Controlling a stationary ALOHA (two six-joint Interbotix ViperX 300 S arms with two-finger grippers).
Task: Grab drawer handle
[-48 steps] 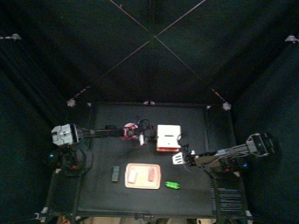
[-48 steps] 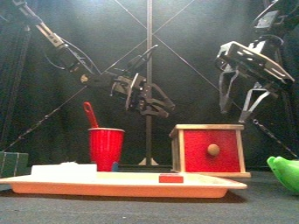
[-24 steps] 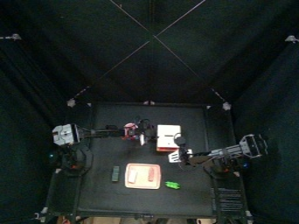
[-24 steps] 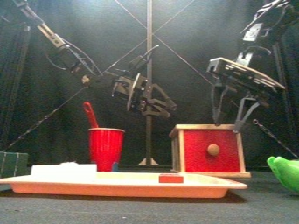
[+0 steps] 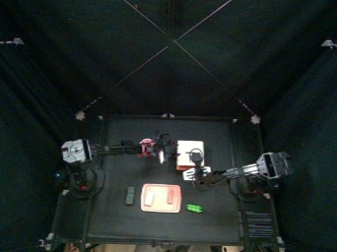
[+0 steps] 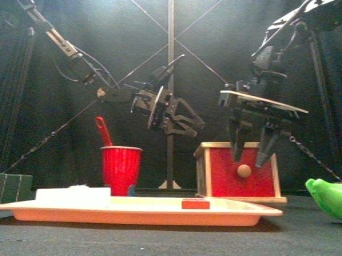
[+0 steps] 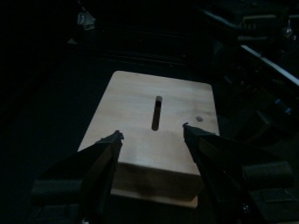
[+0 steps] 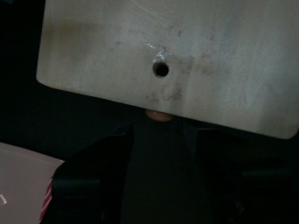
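Note:
The drawer [image 6: 241, 172] is a small cream box with a red front and a round handle [image 6: 243, 171], standing right of centre [image 5: 192, 154]. My right gripper [image 6: 251, 152] hangs open just above and in front of its red face, one jaw to each side of the handle, touching nothing. It sits at the drawer's near side [image 5: 200, 175]. The right wrist view shows the cream top [image 8: 163, 52] with the handle [image 8: 160, 115] poking out below its edge. My left gripper [image 7: 149, 133] is open and empty to the left of the drawer, higher than its slotted top [image 7: 131, 103].
A red cup [image 6: 122, 168] with a red stick in it stands left of the drawer. The flat pink-orange tray [image 6: 134, 211] lies at the front. A green object [image 6: 325, 196] sits at the front right and a dark box [image 6: 12, 187] at the far left.
My right gripper has come down and to the left, from high at the right to just over the drawer's front. The left arm has stayed in place.

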